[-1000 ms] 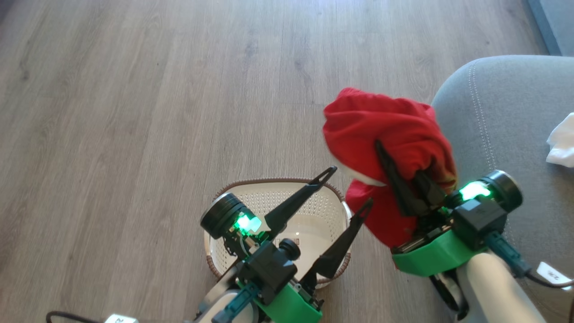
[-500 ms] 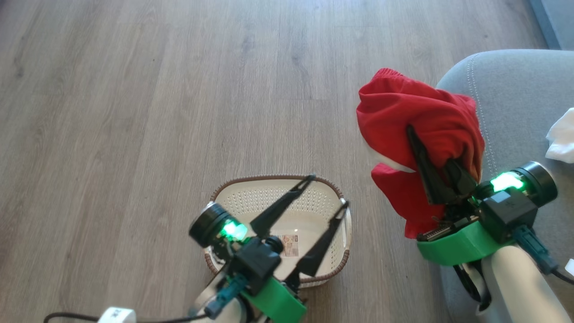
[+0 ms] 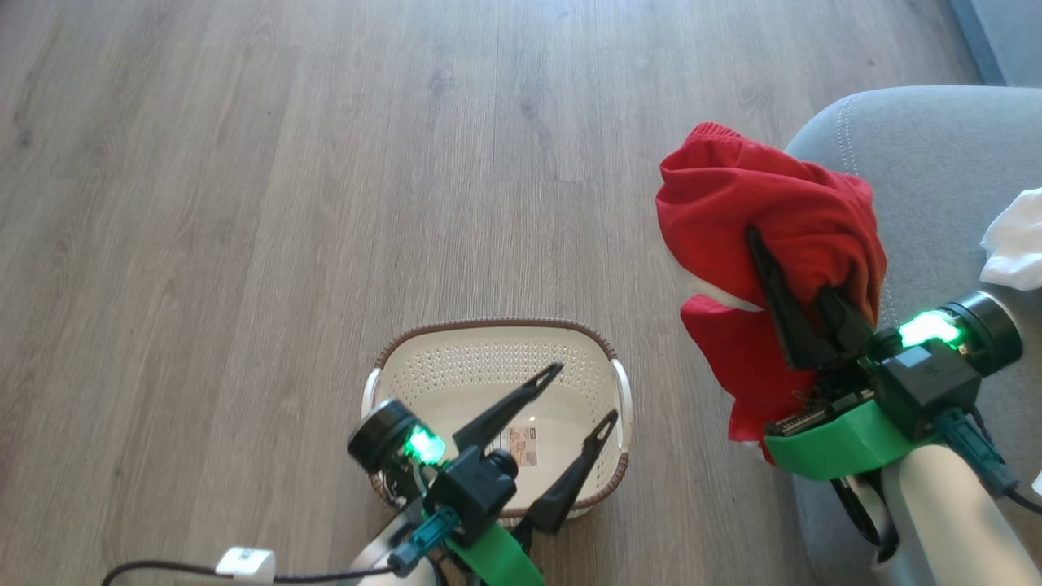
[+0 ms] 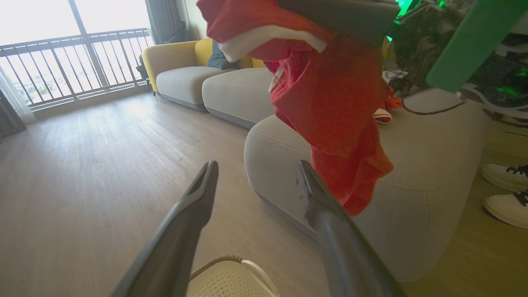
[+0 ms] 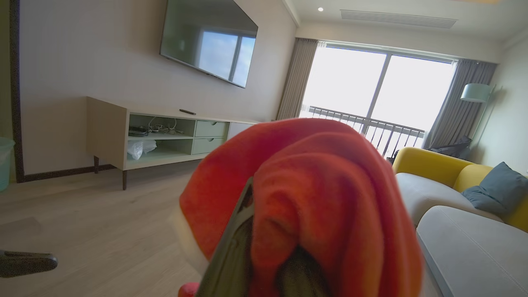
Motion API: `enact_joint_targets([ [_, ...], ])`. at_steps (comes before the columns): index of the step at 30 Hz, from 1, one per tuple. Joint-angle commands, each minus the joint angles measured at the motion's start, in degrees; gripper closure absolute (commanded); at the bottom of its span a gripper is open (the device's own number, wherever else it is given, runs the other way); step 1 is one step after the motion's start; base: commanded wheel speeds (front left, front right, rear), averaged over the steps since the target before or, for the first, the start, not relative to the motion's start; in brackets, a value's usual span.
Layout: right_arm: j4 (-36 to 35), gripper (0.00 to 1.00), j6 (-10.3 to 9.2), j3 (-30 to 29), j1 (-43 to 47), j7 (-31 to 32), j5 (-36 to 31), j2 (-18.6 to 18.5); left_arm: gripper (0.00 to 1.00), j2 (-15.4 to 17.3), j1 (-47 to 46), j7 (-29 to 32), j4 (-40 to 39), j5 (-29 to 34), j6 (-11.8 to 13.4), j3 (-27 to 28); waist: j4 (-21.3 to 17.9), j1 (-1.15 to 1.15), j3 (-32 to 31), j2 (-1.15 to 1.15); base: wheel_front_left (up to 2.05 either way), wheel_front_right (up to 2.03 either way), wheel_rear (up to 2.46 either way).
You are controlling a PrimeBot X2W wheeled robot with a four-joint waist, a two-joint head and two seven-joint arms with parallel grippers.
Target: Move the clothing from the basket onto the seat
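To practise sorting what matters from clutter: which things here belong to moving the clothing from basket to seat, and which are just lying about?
Belongs to the job:
red garment, held in the right gripper
white garment, on the seat
basket

Just lying about:
shoes
TV
cabinet
lamp

We see the clothing (image 3: pixel 773 212), red with a white stripe. The basket (image 3: pixel 480 362) is cream with lots of tiny holes, a brown rim and white handles. The seat (image 3: pixel 936 163) is grey with pale stitched lines. The floor (image 3: pixel 244 203) is streaky grey-brown wood. Our left tool (image 3: pixel 584 392) is black with a green band.
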Motion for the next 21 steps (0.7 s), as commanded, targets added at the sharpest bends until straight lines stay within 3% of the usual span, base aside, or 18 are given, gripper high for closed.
enact_joint_targets([
  [1,-1.8,1.0,0.4,0.4,-0.8,-0.1,-0.3,-0.6,0.0,0.4,0.0,-0.3,-0.8,0.1,-0.2,1.6,-0.1,0.0,-0.1,0.0,0.0,0.0,0.0],
  [21,-1.5,1.0,0.4,0.2,-0.6,-0.1,-0.4,-1.2,0.0,0.3,1.8,-0.3,2.2,-1.0,-0.7,3.6,-3.1,0.0,-0.2,0.0,0.0,0.0,0.0],
])
